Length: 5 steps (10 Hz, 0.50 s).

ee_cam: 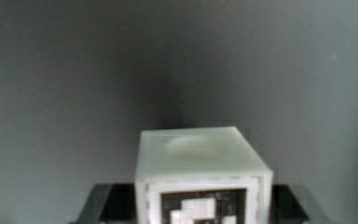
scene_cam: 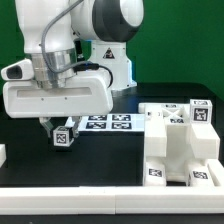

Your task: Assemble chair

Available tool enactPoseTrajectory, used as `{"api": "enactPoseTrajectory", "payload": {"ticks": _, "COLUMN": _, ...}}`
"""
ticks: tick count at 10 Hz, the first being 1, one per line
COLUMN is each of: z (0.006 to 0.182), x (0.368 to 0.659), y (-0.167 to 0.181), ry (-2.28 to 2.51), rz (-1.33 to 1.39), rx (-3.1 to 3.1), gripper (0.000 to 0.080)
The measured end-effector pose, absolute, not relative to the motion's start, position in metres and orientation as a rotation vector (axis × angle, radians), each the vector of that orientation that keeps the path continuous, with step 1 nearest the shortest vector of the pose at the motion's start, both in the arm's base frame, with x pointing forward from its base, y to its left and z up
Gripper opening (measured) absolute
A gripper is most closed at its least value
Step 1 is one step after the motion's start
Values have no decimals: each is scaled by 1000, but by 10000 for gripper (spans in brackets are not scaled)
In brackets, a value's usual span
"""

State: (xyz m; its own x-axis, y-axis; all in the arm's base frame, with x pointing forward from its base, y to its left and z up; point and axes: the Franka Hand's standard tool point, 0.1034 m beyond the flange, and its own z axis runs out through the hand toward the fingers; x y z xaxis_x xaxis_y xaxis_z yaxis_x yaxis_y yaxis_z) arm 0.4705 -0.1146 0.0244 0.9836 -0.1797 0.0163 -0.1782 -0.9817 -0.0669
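Surface: black table (scene_cam: 110,160) | backdrop: green wall (scene_cam: 185,40) | marker board (scene_cam: 108,123) flat

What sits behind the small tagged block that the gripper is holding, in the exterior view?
Behind the small block in the gripper lies the marker board on the black table. The block and gripper cover the board's near end.

You have a tagged block sitting between the end effector (scene_cam: 60,128) fingers over the counter (scene_cam: 100,160), toward the exterior view's left. Just behind it the marker board (scene_cam: 108,122) lies flat. The other chair parts (scene_cam: 180,145) are clustered at the counter's right edge, well apart.
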Motion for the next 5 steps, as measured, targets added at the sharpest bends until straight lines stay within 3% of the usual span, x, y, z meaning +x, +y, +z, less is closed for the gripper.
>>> {"api": "enactPoseTrajectory", "payload": {"ticks": 5, "z": 23, "x": 469, "y": -120, "ry": -42, "rz": -24, "rx": -3093, "gripper": 282}}
